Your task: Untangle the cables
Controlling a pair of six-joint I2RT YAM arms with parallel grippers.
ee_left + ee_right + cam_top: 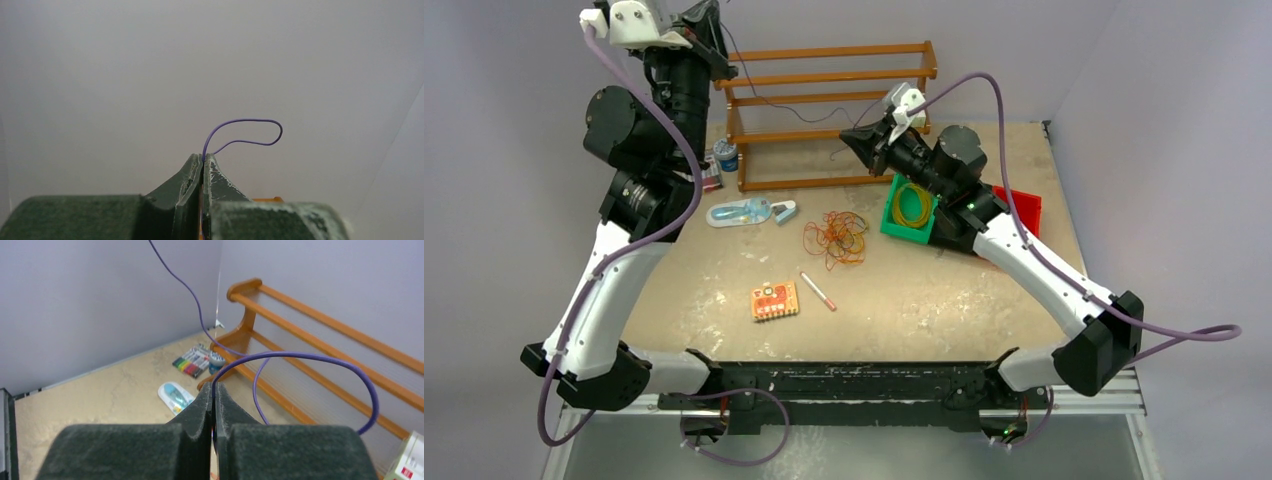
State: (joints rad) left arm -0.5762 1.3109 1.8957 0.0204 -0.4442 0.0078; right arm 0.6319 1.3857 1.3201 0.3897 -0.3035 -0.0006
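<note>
Pale lilac wall fills everything ahead of my left gripper [203,159], which is raised high with no table in its view. Its jaws are pressed together on the purple cable [250,120], which loops out just past the tips; the part inside the pinch is hidden. My right gripper [214,389] is clamped on the same thin strand, which arcs off to its right and drops behind my own finger, cut off there. Another length climbs ahead and left, out of the top of that view. From overhead the strand is a barely visible line spanning hand to hand across the wooden rack [834,95], whose rails run close ahead of my right gripper. Past the rack's end lie a marker pack [192,361], a small can [216,358] and a blue blister pack [175,395]. Just under my right wrist sits the green bin [904,236] holding the yellow coil [913,205], and a red bin [1027,203] is mostly hidden behind that forearm. The orange-red tangle [836,238] lies on the table [984,300], below and apart from both hands. Nearer my bases lie a pen [817,290] and an orange card [774,300], with bare tabletop to their right. Walls close in directly behind the rack.
</note>
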